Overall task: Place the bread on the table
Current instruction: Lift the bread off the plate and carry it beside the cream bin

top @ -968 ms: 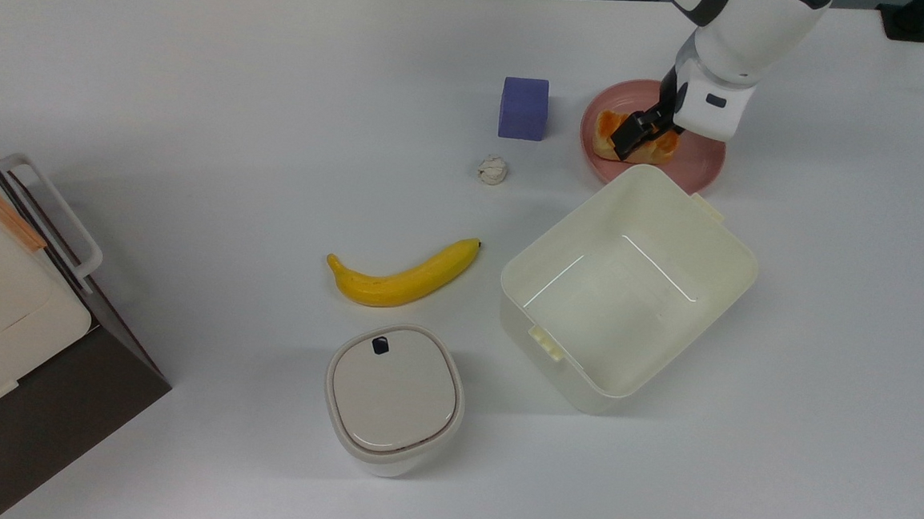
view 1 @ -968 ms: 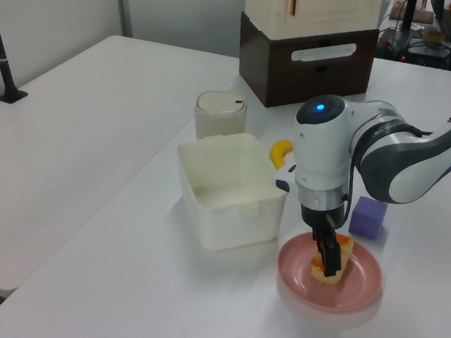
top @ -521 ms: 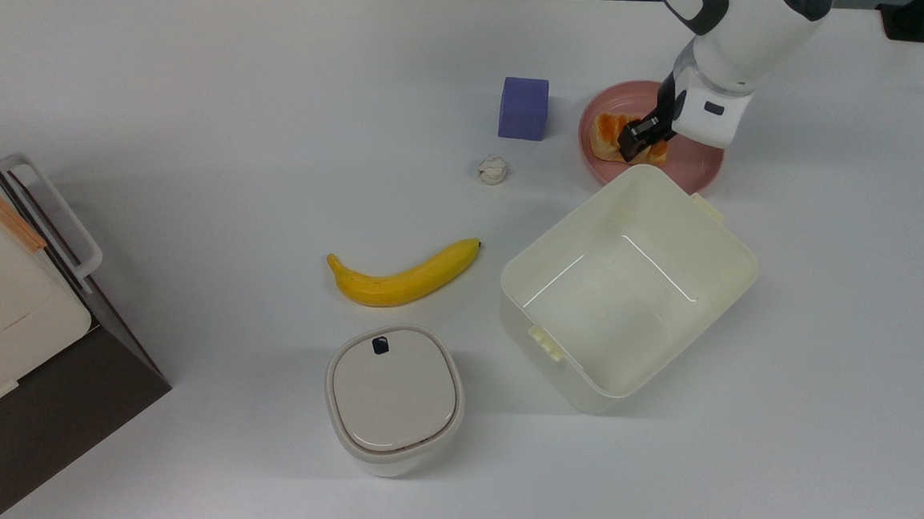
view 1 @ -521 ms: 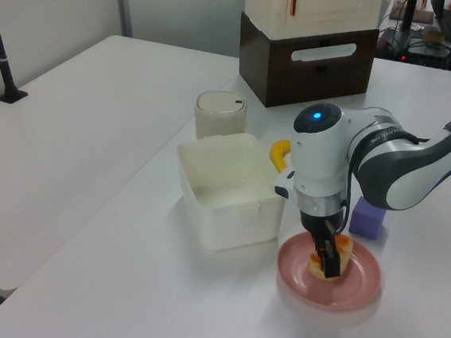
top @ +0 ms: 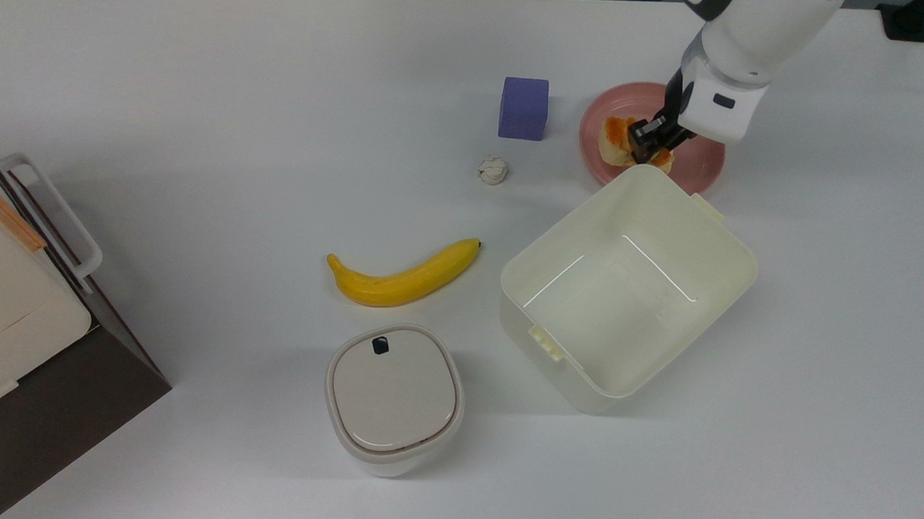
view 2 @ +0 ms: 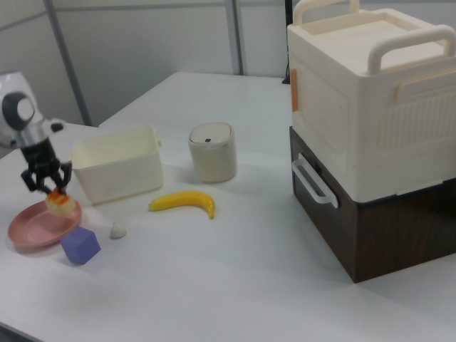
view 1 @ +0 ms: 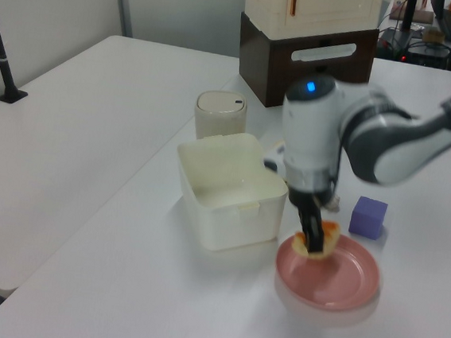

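Claw (top: 651, 139) pinching bread (top: 618, 143), which hangs just above pink plate (view 1: 328, 272) (looks clear of it in left view), not yet over bare table (top: 279, 104). Risk: grip sits on one part of roll, so it could slip or tip out mid-carry, back onto plate or into cream tub (top: 627, 287) right beside it. Obstacles nr to far: tub, purple block (top: 523, 108), white wad (top: 492, 169), then banana (top: 402, 276) and lidded bin (top: 394, 400) well apart.

Banana (top: 402, 275) lies beside the cream tub (top: 627, 289).
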Motion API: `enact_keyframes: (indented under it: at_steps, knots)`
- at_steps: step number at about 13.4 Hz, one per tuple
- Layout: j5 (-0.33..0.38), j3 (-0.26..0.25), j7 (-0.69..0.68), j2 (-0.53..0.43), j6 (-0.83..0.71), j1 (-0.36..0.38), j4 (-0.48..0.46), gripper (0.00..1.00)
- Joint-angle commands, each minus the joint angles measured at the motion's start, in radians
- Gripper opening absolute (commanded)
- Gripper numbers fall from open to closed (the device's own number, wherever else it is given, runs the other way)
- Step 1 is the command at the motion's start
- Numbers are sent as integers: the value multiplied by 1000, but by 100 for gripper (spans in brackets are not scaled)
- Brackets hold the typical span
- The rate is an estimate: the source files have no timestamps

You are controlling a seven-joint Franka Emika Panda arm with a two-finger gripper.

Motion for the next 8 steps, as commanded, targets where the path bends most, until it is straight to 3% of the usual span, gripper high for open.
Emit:
enact_keyframes:
  at_steps: [1,3,5,8]
  knots:
    - [16,-3,-65,-16,-149,-84,142,31]
    - [-1,-6,-82,-35,-152,-130,135,32]
    - [-4,-6,-202,-30,-159,-243,112,35]
    - [-18,-6,-324,-36,-177,-331,87,42]
